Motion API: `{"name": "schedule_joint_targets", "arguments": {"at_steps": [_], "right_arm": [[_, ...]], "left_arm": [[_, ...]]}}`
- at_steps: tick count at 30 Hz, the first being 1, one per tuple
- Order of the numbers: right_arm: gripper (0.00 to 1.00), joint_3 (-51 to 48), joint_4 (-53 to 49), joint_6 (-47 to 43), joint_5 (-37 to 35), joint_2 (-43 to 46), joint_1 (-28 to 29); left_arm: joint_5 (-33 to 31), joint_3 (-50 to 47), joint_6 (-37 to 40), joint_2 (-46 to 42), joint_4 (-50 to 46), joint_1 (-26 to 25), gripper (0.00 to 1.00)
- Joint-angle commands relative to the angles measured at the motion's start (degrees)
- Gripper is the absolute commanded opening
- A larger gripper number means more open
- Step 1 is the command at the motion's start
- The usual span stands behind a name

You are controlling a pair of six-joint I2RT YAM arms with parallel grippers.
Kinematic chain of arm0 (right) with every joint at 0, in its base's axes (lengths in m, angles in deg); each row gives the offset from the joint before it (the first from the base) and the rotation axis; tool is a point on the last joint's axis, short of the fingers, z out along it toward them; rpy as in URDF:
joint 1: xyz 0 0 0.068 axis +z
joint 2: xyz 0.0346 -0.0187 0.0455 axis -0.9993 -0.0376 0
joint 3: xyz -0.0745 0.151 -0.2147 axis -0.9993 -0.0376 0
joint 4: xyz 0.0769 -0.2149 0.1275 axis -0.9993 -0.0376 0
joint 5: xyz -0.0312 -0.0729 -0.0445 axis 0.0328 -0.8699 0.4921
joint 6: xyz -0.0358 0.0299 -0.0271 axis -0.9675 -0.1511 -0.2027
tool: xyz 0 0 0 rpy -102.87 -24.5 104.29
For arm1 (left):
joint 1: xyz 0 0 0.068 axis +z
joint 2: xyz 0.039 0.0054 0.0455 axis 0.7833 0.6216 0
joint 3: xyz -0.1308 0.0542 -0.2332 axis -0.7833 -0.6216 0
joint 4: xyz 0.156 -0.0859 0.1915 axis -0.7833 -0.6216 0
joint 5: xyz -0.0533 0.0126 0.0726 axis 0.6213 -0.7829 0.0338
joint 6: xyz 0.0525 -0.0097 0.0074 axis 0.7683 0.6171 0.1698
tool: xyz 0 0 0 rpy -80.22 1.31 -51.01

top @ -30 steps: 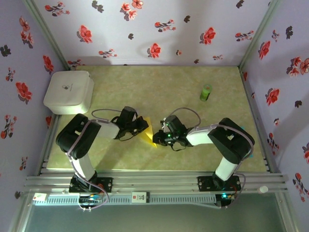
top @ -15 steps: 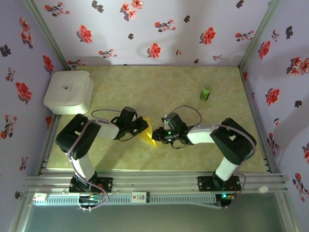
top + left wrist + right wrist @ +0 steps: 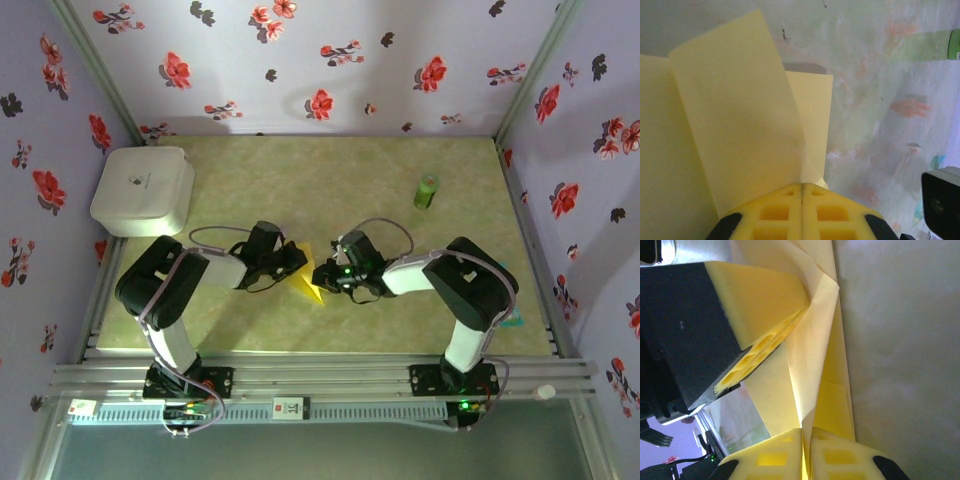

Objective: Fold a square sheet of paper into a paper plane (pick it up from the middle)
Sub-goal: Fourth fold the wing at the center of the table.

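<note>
Partly folded square sheet of paper (image 3: 306, 281) sits mid-surface (image 3: 300, 180) between the arms, long axis near-to-far. Left end effector (image 3: 291, 263) is pinched shut on its left side. Right end effector (image 3: 323, 276) is clamped on the opposite fold. Both are equally near.

Right hand (image 3: 806, 434) tight on creased paper (image 3: 807, 347)

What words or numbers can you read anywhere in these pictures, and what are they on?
No text here can actually be read.
White box: a small dark logo on its lid, too small to read.
White tag on the front rail: a dark mark, too blurred to read.
Green cylinder: any label is too small to tell.
Square sheet of paper: plain yellow, no print.
</note>
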State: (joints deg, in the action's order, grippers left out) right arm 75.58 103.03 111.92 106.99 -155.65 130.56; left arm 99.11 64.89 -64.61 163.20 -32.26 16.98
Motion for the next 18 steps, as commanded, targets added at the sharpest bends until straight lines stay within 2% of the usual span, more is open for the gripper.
{"name": "schedule_joint_targets", "arguments": {"at_steps": [1, 12, 18], "right_arm": [[0.08, -1.96, 2.95, 1.5, 2.17, -1.18, -0.31], [0.12, -3.04, 3.73, 2.08, 3.46, -1.2, -0.27], [0.05, -4.15, 3.36, 1.13, 4.04, -0.44, -0.18]], "left_arm": [[-1.67, -1.87, -0.12, 0.38, -4.19, 0.4, 0.0], [-1.89, -2.03, -0.35, 0.35, -4.37, 0.45, 0.0], [-2.04, -2.03, -0.3, 0.35, -4.54, 0.49, 0.0]]}}
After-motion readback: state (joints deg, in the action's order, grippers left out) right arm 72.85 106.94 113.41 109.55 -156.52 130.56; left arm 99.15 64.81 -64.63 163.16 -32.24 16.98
